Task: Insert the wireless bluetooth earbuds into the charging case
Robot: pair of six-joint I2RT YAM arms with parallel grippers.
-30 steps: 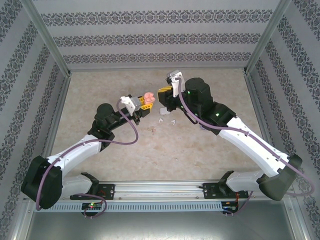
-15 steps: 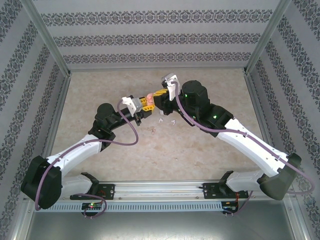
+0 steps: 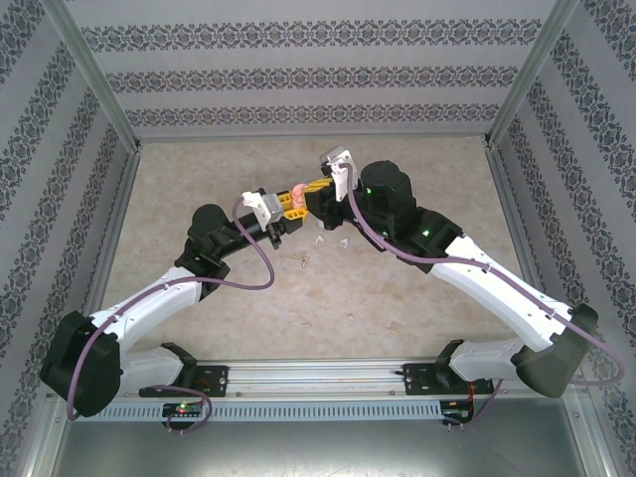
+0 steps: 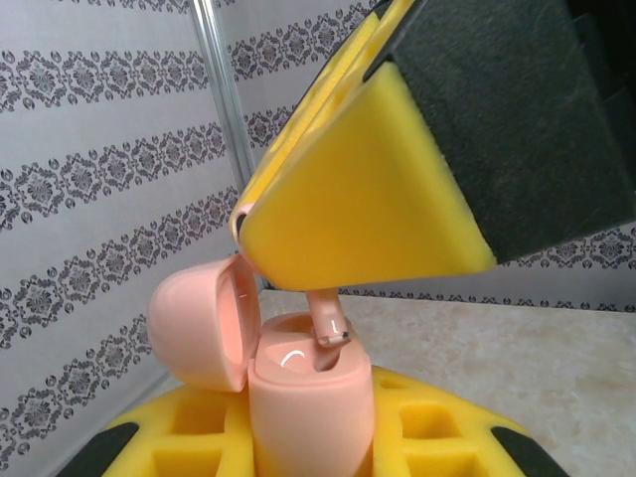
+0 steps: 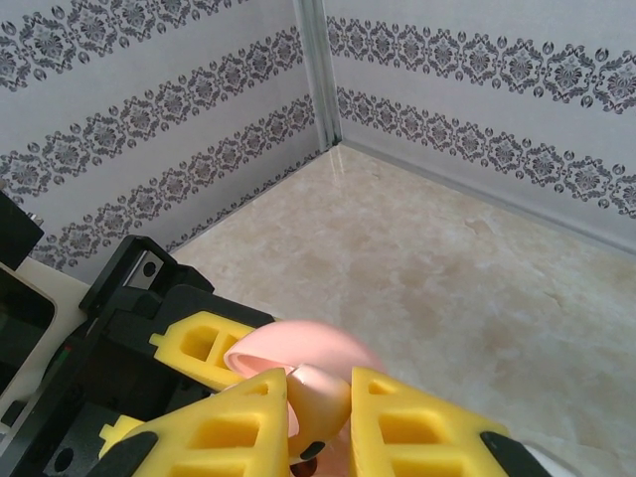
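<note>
Pink earbud (image 4: pixel 331 323) head hidden behind right claw finger (image 4: pixel 348 199) — case (image 4: pixel 308 417) base cut off at bottom edge.

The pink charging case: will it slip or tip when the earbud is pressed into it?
Probably slippery: the pink charging case looks glossy and rounded. It may tip toward its open lid, which hangs to one side. The left pincer grips only its lower part, so pressing the earbud gently seems wise.
</note>
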